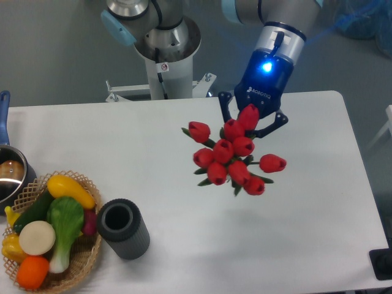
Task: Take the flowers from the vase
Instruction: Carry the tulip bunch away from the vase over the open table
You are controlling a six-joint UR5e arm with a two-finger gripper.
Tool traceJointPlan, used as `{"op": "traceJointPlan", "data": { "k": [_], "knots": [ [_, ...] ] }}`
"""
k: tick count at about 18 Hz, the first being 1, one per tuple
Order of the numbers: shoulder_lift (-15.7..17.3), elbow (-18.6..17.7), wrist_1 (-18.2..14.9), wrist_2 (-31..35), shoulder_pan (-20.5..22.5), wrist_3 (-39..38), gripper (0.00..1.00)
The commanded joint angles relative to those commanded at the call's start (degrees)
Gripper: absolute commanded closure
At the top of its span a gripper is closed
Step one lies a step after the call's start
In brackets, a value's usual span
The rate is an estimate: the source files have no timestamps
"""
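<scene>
Flowers: bunch of red tulips with green stems and leaves [233,159], in the air above the white table [306,220], well apart from the vase
Gripper: black two-finger claw [251,122] (blue light glowing above it), pinching the bunch
Vase: short dark grey ribbed cylinder [124,228], upright beside the woven wicker basket of vegetables [49,236]

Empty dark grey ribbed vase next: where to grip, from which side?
Grip the dark grey ribbed cylindrical vase across its side wall near the rim, likely from above-right: it stands upright, mouth empty, and the wicker basket crowds its left.
</scene>
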Motion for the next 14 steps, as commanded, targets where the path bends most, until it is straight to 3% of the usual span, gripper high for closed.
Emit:
{"op": "traceJointPlan", "data": {
  "k": [3,6,9,12,14],
  "knots": [
    [0.26,0.53,-0.09,5.35,-0.43,0.00,0.94],
    [1.14,0.00,-0.35,11.15,-1.14,0.00,1.00],
    [1.50,-0.17,-2.46,17.74,-3.06,0.18,1.00],
    [0.88,0.00,-2.55,25.83,-6.40,0.26,1.00],
    [0.18,0.26,-2.64,27.51,-7.38,0.18,1.00]
  ]
}}
